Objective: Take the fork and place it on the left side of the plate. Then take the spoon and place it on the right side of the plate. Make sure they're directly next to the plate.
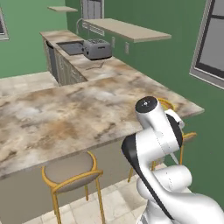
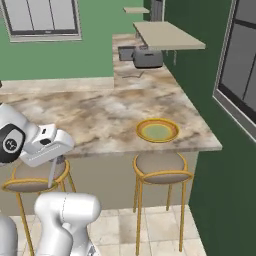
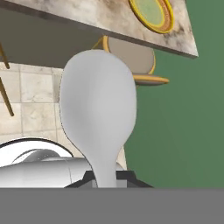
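End effector pinches the spoon; yellow plate sits bare on counter.

Gripper clamped shut, above counter height

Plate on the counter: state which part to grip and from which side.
Grip the plate by its raised rim, from above, at the side nearest the counter edge. It lies flat and shallow with no handle, so only the rim can be pinched.
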